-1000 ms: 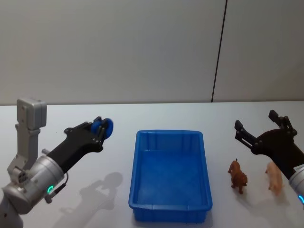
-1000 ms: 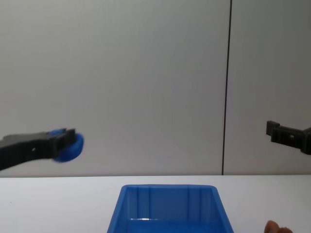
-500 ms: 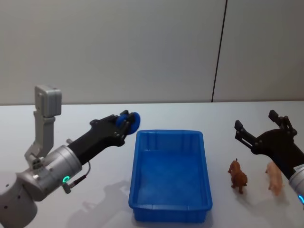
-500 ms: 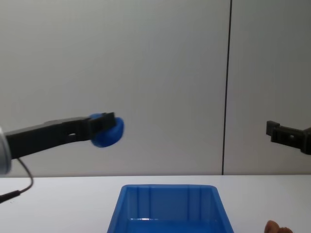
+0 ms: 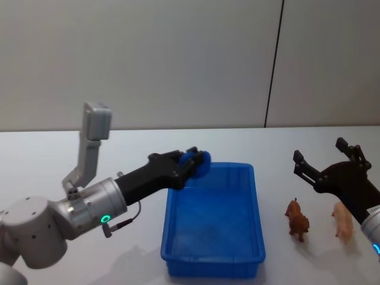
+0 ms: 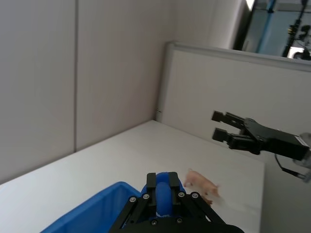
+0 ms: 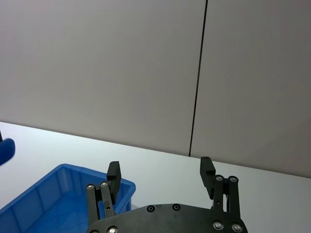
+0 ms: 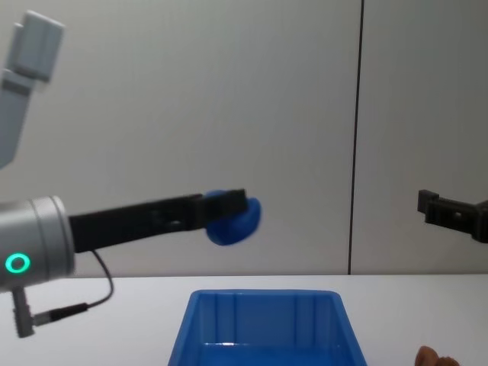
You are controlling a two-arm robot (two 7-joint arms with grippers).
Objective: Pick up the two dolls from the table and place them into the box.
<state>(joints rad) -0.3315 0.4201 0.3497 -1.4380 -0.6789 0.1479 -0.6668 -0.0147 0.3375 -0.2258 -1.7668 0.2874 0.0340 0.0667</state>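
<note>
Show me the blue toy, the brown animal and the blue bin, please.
blue toy [image 5: 203,160]: head view, its rounded side, held in the left pincer [image 5: 191,161].
brown animal [image 5: 297,219]: head view, its body.
blue bin [image 5: 212,265]: head view, its near wall.

Head camera's up high, looking forward and down on the table [image 5: 35,160], with the whole box [image 5: 214,260] in frame. Chest camera's low, facing level at the wall [image 8: 152,91], clipping just the box's far end; both catch the blue doll [image 5: 196,161]. Left wrist camera sits tight behind the left gripper [image 6: 163,183], facing the right gripper [image 6: 217,125] far across. Right wrist camera looks past its own gripper to the box's corner.
</note>
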